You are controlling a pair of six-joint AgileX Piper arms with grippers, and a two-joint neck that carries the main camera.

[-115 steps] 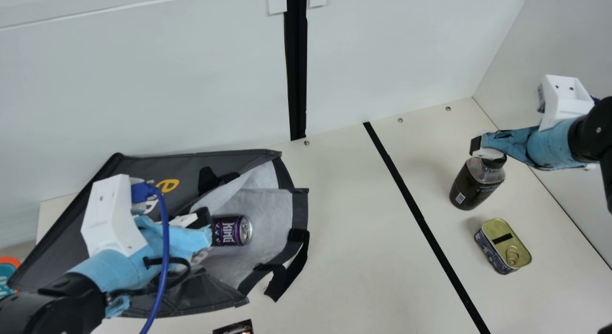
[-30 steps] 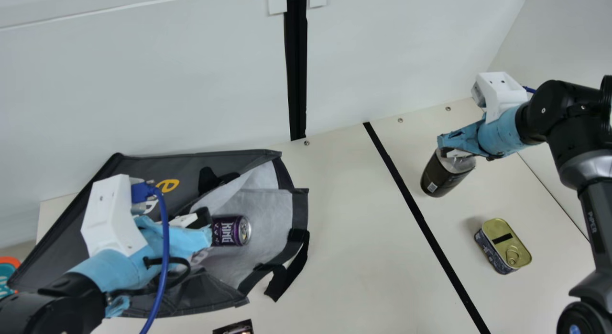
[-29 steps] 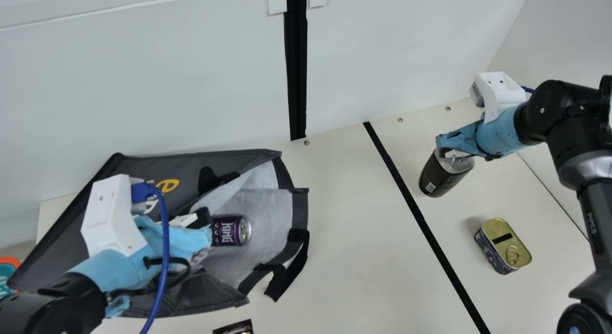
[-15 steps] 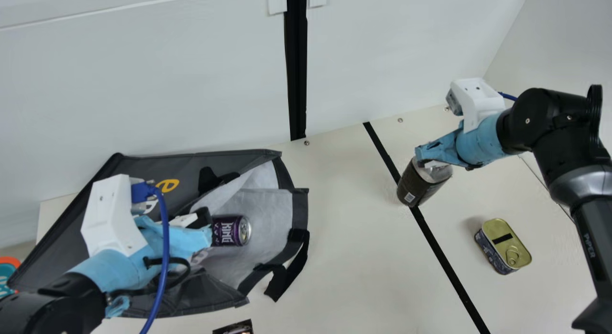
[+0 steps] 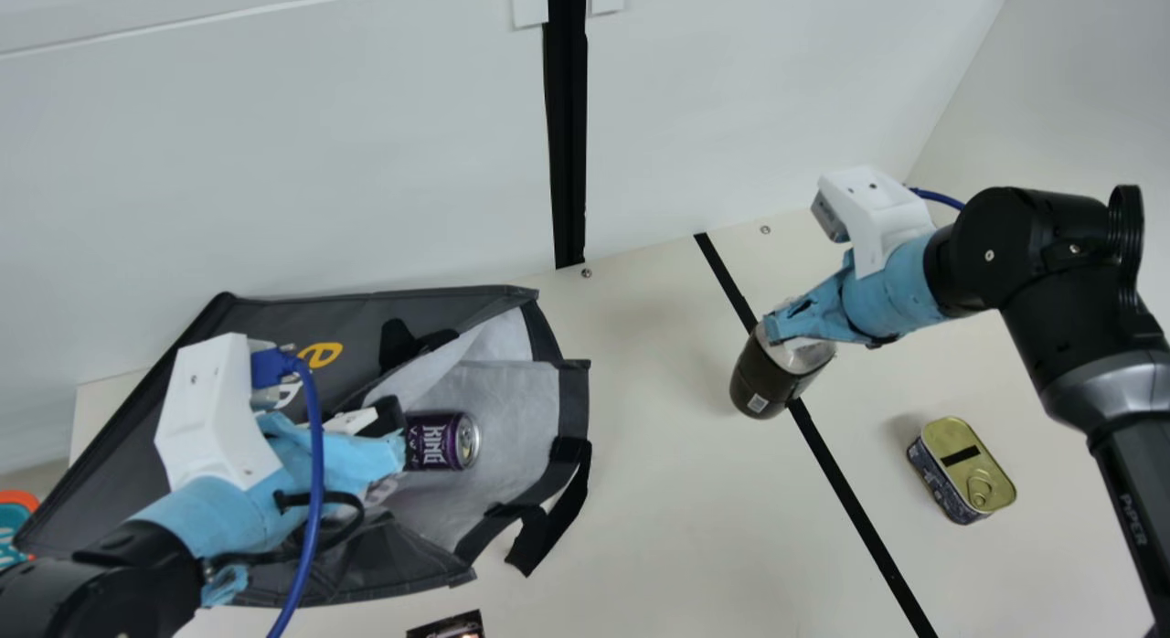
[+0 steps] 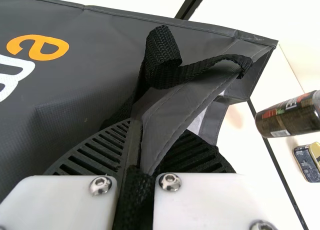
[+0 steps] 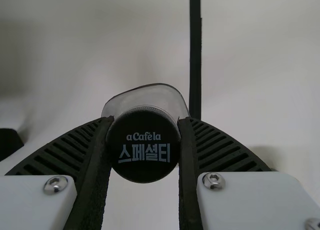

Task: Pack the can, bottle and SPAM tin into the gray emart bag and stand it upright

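The right pincer (image 7: 145, 122) grips the bottle (image 5: 770, 378) by its cap above the desk (image 5: 667, 501), best eased in level, base-first, beside the purple can (image 5: 435, 441) inside the gray bag (image 5: 260, 323), fabric clamped by the left pincer (image 6: 152, 135).

I note: wide dark-gray cloth bag (image 5: 466, 309), matt; gold-topped rectangular metal tin (image 5: 967, 464), glossy; looped black webbing strap (image 6: 162, 55), rough.
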